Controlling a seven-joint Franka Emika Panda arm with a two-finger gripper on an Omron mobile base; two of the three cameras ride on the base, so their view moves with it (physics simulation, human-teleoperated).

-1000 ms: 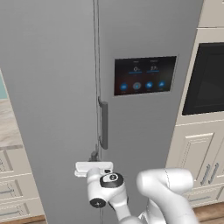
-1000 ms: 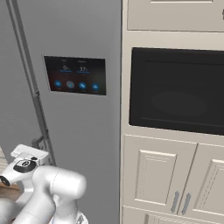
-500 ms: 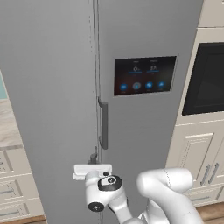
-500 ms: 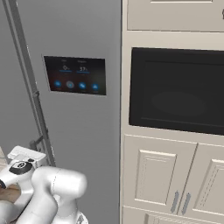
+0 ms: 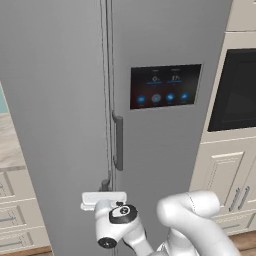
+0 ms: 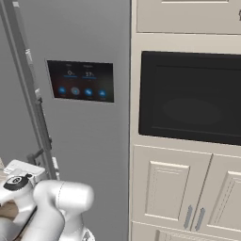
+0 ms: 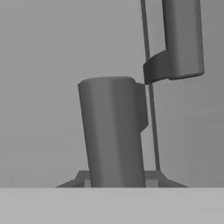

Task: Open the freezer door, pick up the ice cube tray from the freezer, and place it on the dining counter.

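Hand view: tool (image 7: 117, 181) sits right at the freezer door's bar handle (image 7: 111, 131), handle end between the tips; cannot tell if clamped. Freezer door (image 5: 55, 125) directly ahead of tool (image 5: 105, 192), barely ajar.

My gripper (image 5: 105, 192) sits at the plain grey freezer door (image 5: 55, 125), left of the black-touchscreen door (image 5: 165, 125) and the built-in black oven (image 6: 190, 96).

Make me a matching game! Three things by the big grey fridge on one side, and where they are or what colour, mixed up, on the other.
1. plain matte-grey freezer door
2. black touchscreen panel
3. black oven window

a. set in cream cabinets
b. on the right-hand fridge door
c. left of the door gap

Pairs: 1-c, 2-b, 3-a
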